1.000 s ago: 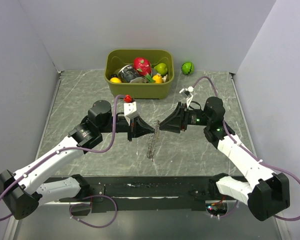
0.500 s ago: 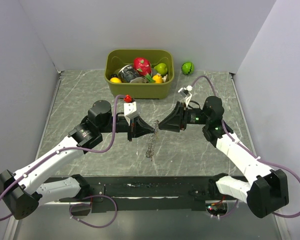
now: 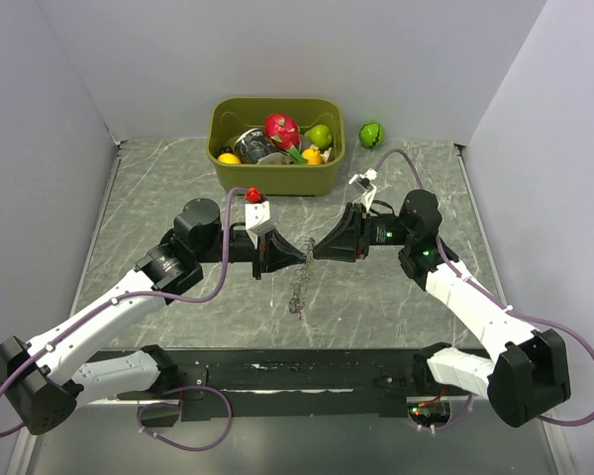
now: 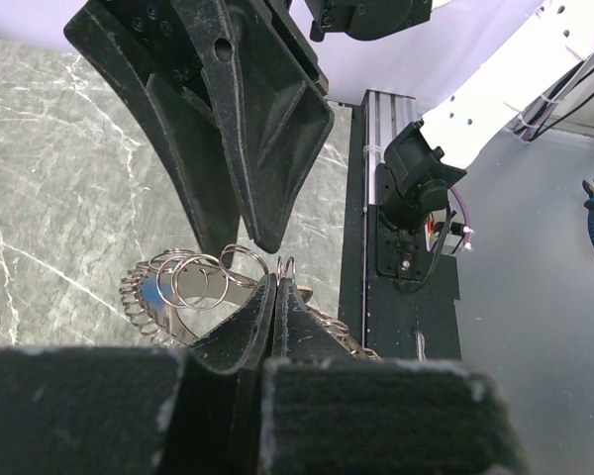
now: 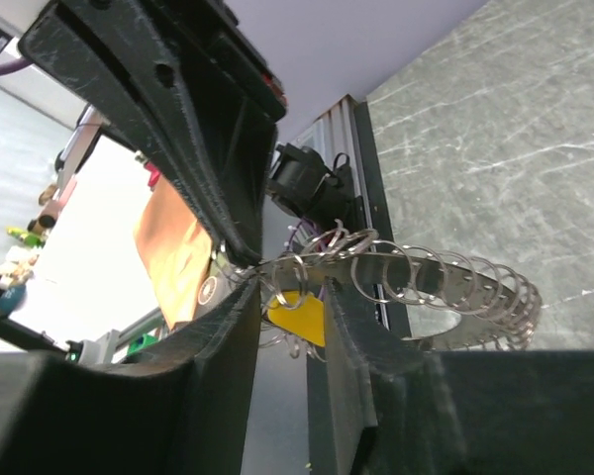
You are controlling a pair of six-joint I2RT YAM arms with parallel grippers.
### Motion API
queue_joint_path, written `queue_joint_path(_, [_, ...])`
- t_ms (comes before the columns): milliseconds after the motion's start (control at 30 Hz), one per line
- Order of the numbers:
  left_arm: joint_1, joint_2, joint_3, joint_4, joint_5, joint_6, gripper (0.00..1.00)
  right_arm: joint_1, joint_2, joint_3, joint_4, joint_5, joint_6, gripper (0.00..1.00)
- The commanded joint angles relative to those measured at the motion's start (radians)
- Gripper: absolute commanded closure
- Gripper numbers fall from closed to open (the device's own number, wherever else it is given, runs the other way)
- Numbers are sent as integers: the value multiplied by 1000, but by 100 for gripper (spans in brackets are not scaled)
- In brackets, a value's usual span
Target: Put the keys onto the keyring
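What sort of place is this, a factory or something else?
Probably a robotics lab test cell: a left arm and right arm bolted at a marble-patterned table, plain white walls boxing it in, and a green bin of toy fruit.

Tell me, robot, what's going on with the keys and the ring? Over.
Left gripper shut on keyring, ring dangling below. Right gripper closing on yellow key, tips nearly meeting. Olive bin far back, nothing blocking.

White arm links (image 3: 99, 322), black joints (image 3: 198, 223) and fingers (image 4: 249, 332), purple cables (image 3: 577, 391).
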Motion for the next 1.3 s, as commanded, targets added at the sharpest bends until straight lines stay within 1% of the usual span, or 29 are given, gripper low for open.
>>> queue_joint_path(0, [-5,-19,16,79,18,-11,99,10,7,6,109,-47,37,67])
queue_joint_path(33, [-5,-20,16,79,18,-10,99,12,11,6,113,-50,40,70])
queue_joint_path(67, [-5,-20,16,78,17,-10,99,12,13,6,116,-54,45,77])
queue_joint_path(133, [-3,-22,10,78,17,-11,99,13,16,6,126,-58,49,86])
queue_joint_path(200, [-3,-29,7,79,12,-13,99,13,18,7,125,-58,49,92])
queue_joint_path(233, [-3,-31,7,79,11,-13,99,12,22,9,120,-58,46,100])
queue_joint_path(533, [-5,-43,-2,62,-2,-4,98,10,4,33,24,24,-70,100])
queue_joint_path(600, [-5,-42,-2,42,0,4,94,12,5,38,33,37,-75,100])
queue_joint_path(633, [-6,-42,-2,36,3,12,89,10,10,38,34,51,-77,100])
queue_joint_path(700, [-5,-49,-8,33,6,16,83,12,13,46,33,64,-84,100])
queue_joint_path(733, [-6,-54,-12,35,6,16,76,12,16,49,33,70,-89,100])
queue_joint_path(767, [-5,-59,-16,36,6,15,72,12,19,61,31,70,-93,100])
queue_joint_path(833, [-5,-66,-19,30,24,19,68,12,31,73,28,64,-96,100])
queue_joint_path(900, [-6,-65,-12,30,41,27,64,12,36,87,27,61,-98,100])
queue_joint_path(933, [-6,-62,-9,0,44,27,62,12,41,92,24,59,-104,100])
queue_joint_path(1033, [-5,-45,1,-16,24,26,59,10,47,106,11,57,-126,100])
queue_joint_path(1133, [-6,-33,-5,11,-17,-8,57,10,42,112,4,51,-155,100])
queue_joint_path(1267, [-5,-29,-18,61,-69,-45,54,12,19,119,-65,65,-233,100])
